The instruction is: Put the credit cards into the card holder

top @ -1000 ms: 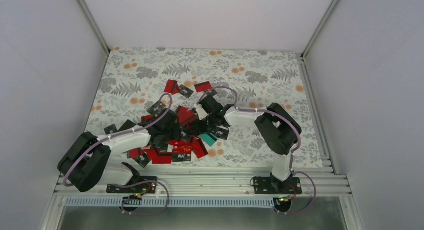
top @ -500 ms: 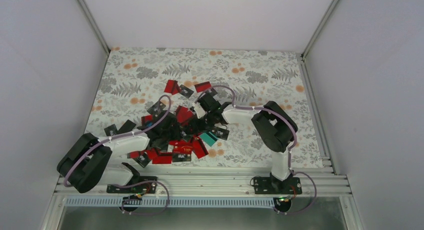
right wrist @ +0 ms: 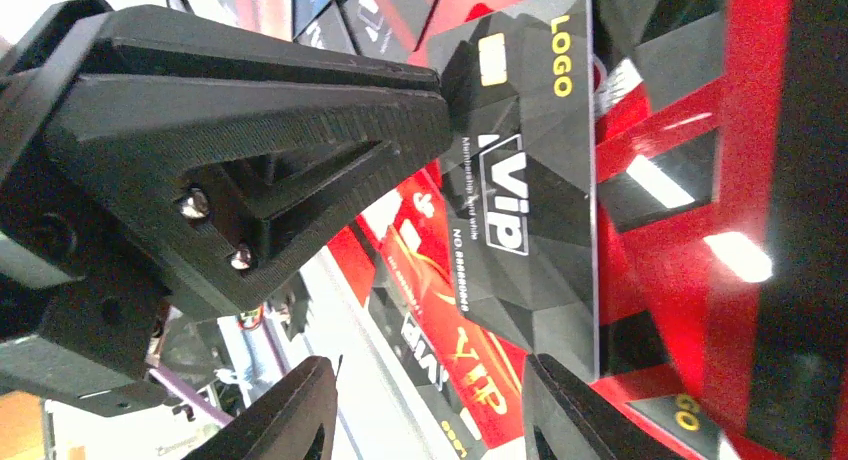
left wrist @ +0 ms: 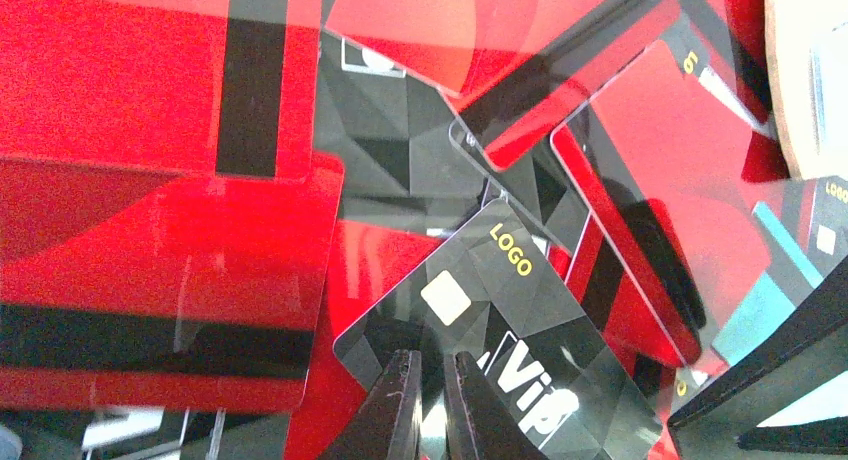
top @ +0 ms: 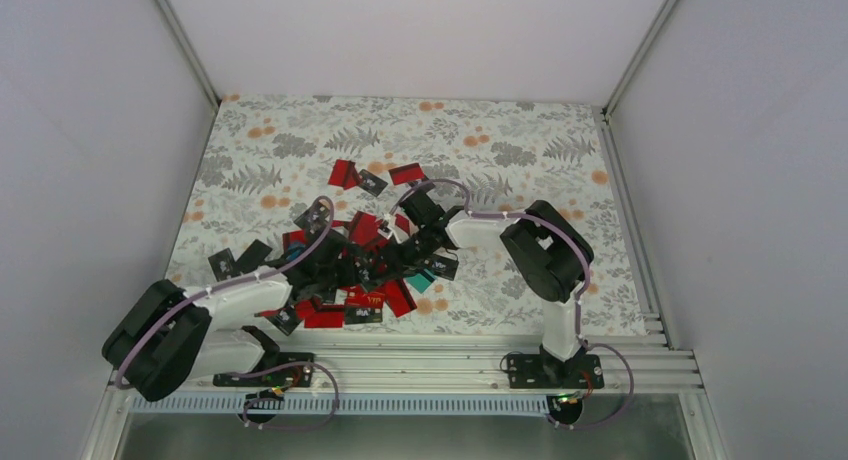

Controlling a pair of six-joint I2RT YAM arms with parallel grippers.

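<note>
Two white-and-black arms with lilac cables

The left arm and right arm have white links between bulky black joints, each trailed by a looping lilac cable and bolted on a black base plate. The fingers are matte black ribbed plastic, triangular with open cut-outs, one fixed by two silver screws.

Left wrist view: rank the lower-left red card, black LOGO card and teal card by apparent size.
1. lower-left red card, only narrowly ahead of
2. black LOGO card; both are cropped, so this order is unsure.
3. teal card, a mostly covered sliver.
</note>
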